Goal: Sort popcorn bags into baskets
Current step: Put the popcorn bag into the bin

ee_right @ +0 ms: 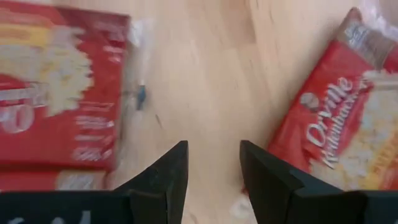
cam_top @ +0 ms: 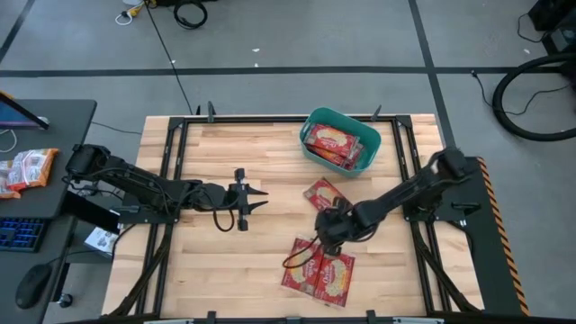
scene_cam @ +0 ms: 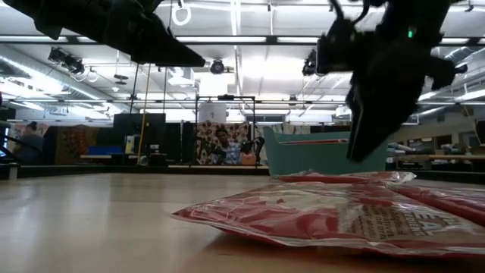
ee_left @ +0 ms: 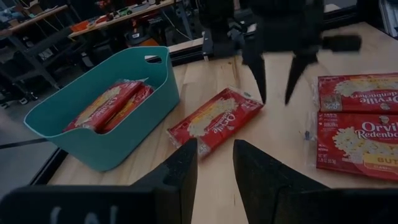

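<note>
1. The wooden tabletop (cam_top: 207, 261) is seen from above with the teal tub (cam_top: 317, 129) at its far edge, toward the right arm's side; at least two red popcorn bags (cam_top: 335, 142) are already held inside it.
2. Two bags (cam_top: 320, 272) are left side by side at the near edge, and a single bag (cam_top: 324, 193) lies between the pair and the tub, apart from both.
3. The right claw (ee_right: 213, 163) is held above bare wood between the single bag (ee_right: 339, 134) and the pair (ee_right: 59, 93); its fingers are parted by a narrow gap and nothing is gripped.
4. The left claw (cam_top: 255, 201) is parked over mid-table, well apart from every bag, slightly open and empty.
5. A miss is judged likely if the right claw is lowered straight down, since only wood lies beneath it. A flat, slippery packet could also be pushed along instead of pinched, or two neighbouring bags could be lifted together.
6. The tub's lower layers are hidden, and the low view is partly blocked by a near bag (scene_cam: 318, 216).
</note>
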